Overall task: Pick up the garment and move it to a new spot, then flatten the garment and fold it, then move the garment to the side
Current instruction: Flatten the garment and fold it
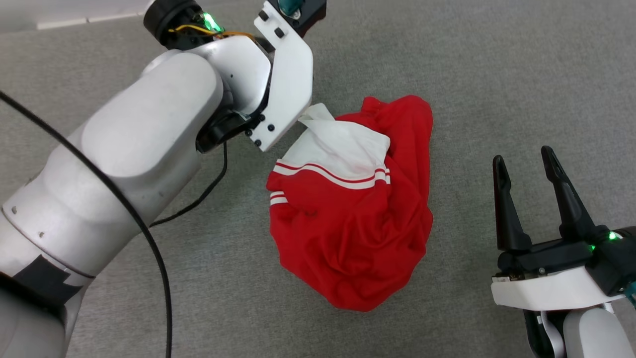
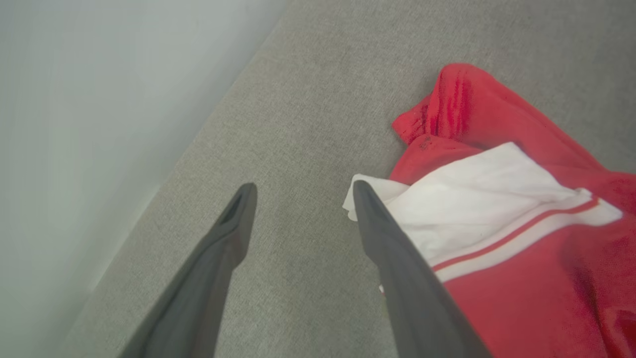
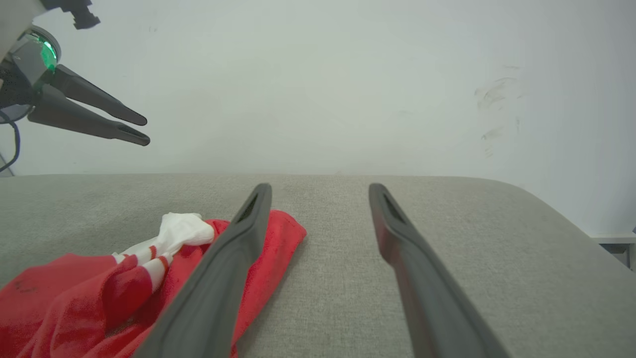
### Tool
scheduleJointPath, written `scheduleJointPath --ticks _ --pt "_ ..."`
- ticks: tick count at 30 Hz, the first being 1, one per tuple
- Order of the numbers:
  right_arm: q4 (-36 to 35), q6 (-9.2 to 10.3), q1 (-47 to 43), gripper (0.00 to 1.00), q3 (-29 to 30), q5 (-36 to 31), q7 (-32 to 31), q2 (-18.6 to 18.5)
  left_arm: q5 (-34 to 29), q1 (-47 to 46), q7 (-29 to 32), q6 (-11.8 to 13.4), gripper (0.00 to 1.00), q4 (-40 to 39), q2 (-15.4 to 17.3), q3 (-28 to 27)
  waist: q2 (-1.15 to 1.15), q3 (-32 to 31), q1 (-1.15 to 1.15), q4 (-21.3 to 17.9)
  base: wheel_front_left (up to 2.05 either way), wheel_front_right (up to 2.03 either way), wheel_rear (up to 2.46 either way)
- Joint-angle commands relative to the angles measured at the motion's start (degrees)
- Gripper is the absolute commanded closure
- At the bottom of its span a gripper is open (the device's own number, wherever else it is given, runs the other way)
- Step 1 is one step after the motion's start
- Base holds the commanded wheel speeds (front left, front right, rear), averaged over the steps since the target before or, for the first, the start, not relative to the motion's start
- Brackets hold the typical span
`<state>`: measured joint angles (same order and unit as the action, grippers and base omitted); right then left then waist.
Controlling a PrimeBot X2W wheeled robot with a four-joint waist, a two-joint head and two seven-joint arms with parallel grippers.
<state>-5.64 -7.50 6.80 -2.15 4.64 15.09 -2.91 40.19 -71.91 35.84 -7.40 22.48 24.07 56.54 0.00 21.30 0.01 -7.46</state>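
At the left, the left end effector (image 2: 303, 188) is seen with its two fingers spread apart and nothing between them. It is held above the grey tabletop (image 1: 497, 74), over the far-left edge of the garment (image 1: 348, 223). In the left wrist view one finger lies across the corner of the white sleeve (image 2: 477, 199) and the other over bare surface. The garment is found in the middle of the tabletop as a crumpled red heap, with the sleeve and its striped trim folded on top at the far side. At the right, the right end effector (image 1: 522, 155) is likewise spread and empty, near the heap's right side but apart from it.

The pick-up is judged not yet begun. If the left fingers are closed where they stand, only the sleeve's thin corner may be caught, or nothing at all. The heavier red body could then be dragged, slip from the pinch, or be left more tangled for flattening. The black cable (image 1: 149, 238) by the left arm could also be snagged.
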Motion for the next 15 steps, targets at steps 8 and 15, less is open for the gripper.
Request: scheduleJointPath --ticks 8,15 --pt "-0.2 0.02 3.4 0.0 -0.5 1.0 0.1 0.1 13.1 -6.0 12.3 0.0 0.0 -1.4 3.3 13.7 0.0 5.8 -0.01 -3.3 0.0 0.0 0.0" --pt "0.0 0.03 4.5 0.0 -0.7 1.6 0.1 0.1 14.4 -3.7 17.5 0.0 0.0 -1.9 4.2 16.9 0.0 8.2 -0.01 -4.9 0.0 0.0 0.0"
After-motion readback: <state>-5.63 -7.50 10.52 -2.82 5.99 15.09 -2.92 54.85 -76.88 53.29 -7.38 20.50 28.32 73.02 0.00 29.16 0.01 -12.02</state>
